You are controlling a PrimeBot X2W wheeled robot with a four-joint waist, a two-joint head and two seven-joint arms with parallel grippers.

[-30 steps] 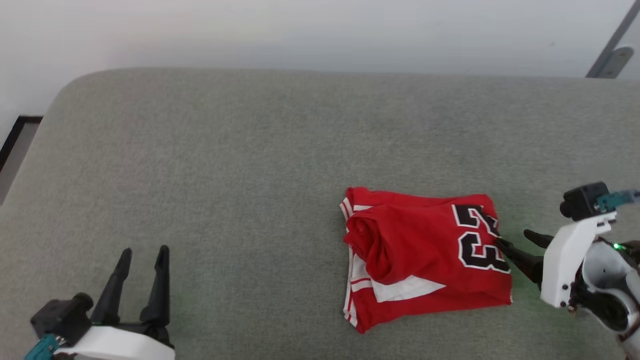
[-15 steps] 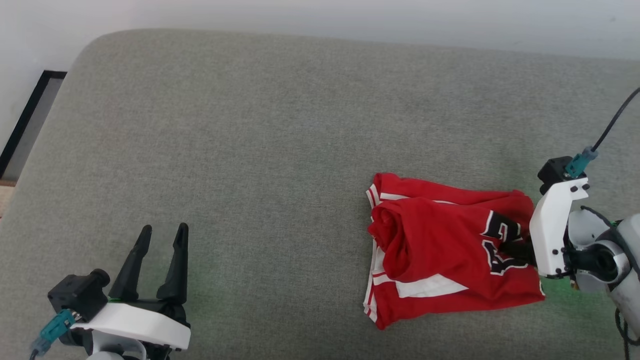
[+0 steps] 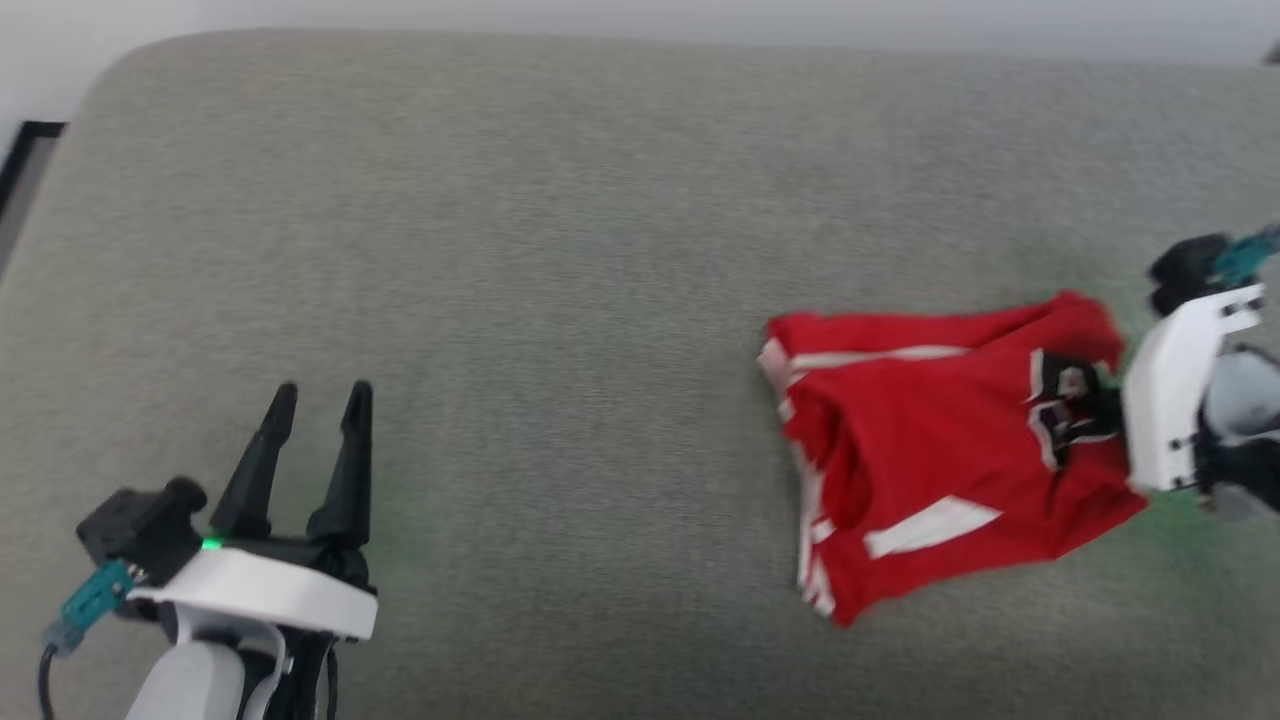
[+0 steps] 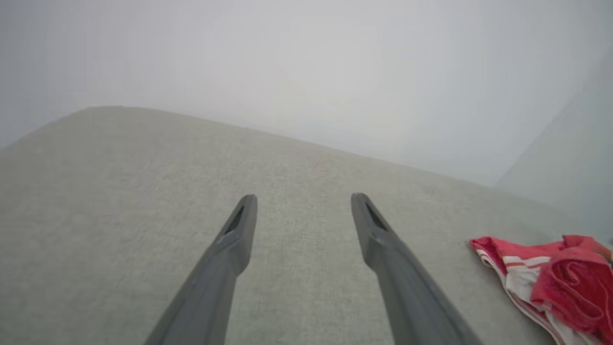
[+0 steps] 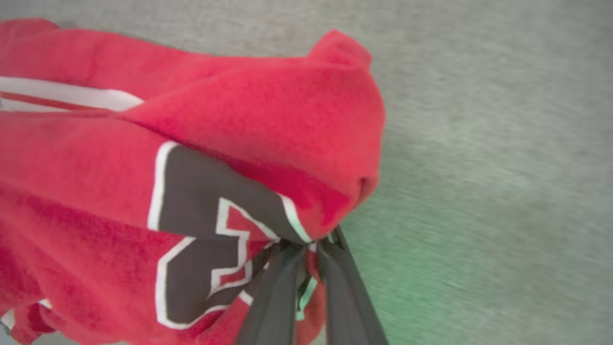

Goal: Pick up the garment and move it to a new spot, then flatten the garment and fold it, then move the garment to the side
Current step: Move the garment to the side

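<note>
Right gripper point(image 5: 310, 247): clamped on the shirt point(image 3: 930, 470) edge beside the black number point(image 5: 201, 230).
Left gripper point(image 3: 322, 392): fingers spread wide, empty.
Shirt place: bunched on the cushion point(image 3: 500, 250), trailing from the right gripper, well apart from the left.
Handling: light, limp, stretchy; pinch a thick fold.

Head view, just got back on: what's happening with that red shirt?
The right gripper is shut on the garment, pinching its edge by the black number print so the fabric bunches there. The rest of the folded garment lies on the grey padded surface at the robot's right. The left gripper is open over bare surface, well apart from it and holding nothing.
</note>
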